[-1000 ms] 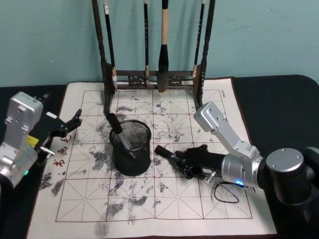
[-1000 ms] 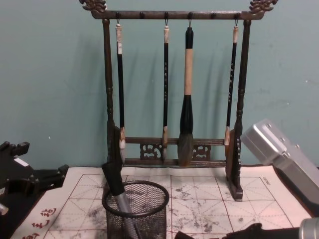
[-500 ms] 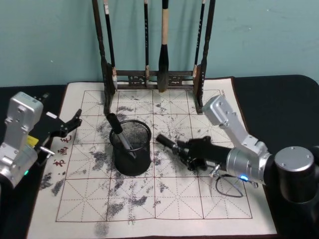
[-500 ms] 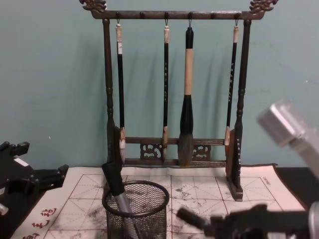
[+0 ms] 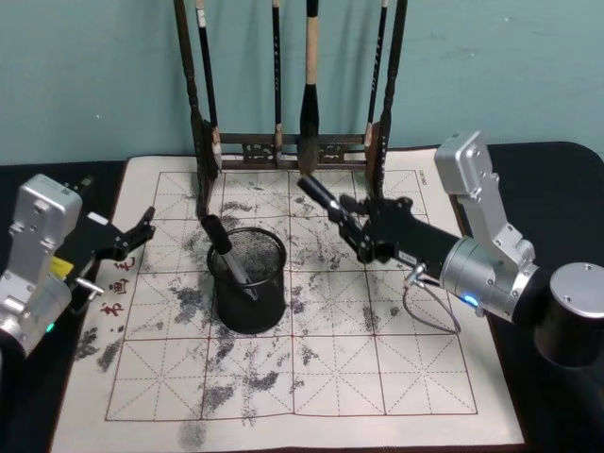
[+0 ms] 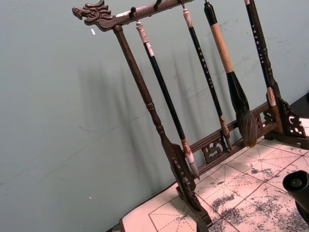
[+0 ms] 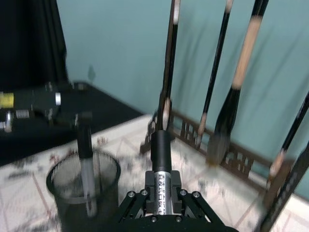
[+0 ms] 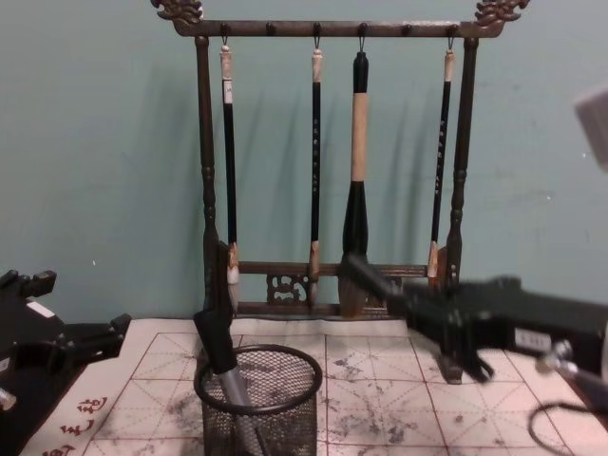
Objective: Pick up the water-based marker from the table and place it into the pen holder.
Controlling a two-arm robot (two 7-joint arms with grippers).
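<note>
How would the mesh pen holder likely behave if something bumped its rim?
Probably light, being open wire mesh, so the pen holder may slide on the mat. Short and wide, it likely resists tipping, though the pen leaning inside adds off-centre weight.

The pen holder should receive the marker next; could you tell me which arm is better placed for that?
Right. The right gripper is shut on the marker, held in the air to the right of the pen holder. The left gripper sits empty at the left edge of the mat.
</note>
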